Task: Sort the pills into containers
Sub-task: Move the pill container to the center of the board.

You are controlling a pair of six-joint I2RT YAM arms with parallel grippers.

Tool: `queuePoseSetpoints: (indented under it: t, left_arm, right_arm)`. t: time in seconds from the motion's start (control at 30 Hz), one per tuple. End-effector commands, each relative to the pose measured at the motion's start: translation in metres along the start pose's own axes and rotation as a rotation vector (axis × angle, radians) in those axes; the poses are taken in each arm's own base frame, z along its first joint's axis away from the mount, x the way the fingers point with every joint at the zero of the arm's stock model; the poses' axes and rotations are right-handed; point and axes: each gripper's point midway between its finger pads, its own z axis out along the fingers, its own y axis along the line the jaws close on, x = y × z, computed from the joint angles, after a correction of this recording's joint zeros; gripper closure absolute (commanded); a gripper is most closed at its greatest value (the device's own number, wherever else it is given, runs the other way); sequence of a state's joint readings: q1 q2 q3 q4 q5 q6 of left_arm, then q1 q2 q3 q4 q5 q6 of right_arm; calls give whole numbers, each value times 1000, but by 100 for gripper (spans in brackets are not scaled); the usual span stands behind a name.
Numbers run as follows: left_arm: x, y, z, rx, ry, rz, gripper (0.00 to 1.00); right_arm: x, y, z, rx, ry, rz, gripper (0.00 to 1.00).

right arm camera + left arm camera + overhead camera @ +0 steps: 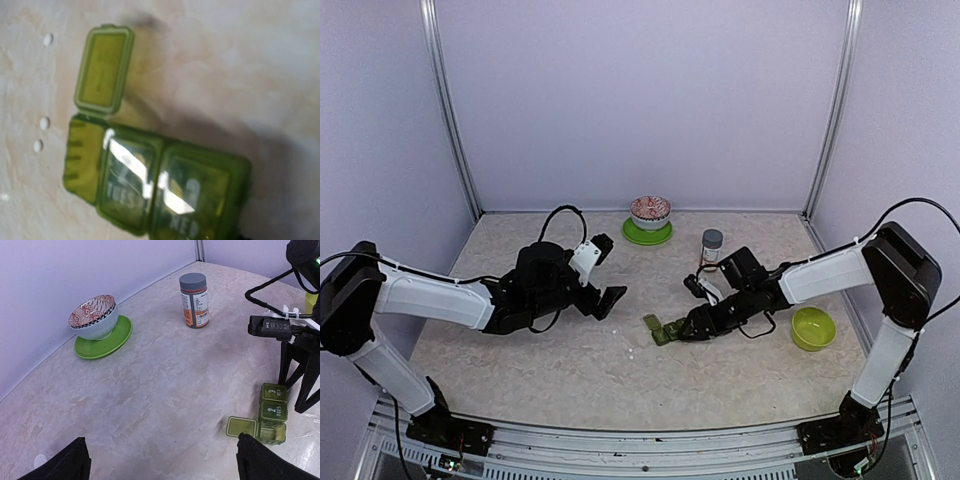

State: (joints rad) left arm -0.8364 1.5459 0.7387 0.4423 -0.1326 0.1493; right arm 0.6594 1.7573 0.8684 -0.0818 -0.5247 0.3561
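Your L gripper [609, 272] is hanging wide open, well left of the containers [659, 330]. R gripper [680, 326] is sitting right at them, can't tell if open/closed. Pills [44, 123] are lying just beside them.

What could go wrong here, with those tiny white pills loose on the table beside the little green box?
The right gripper stands right at the dark green three-compartment plastic pill strip. A nudge might slide it or flip its one open lid shut. The tiny white pills lying loose beside it could easily be scattered.
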Motion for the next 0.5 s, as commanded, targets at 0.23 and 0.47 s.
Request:
queuePoseSetpoints:
  t: [0.23,0.47]
  left_arm:
    - [-9,9,-5,-30,-36,-22,1]
    - [-8,9,-6,-31,-37,-22,1]
  right_arm:
    - [-20,5,26,-55,-14,2,35]
    - [-42,9,40,-101,-28,-11,34]
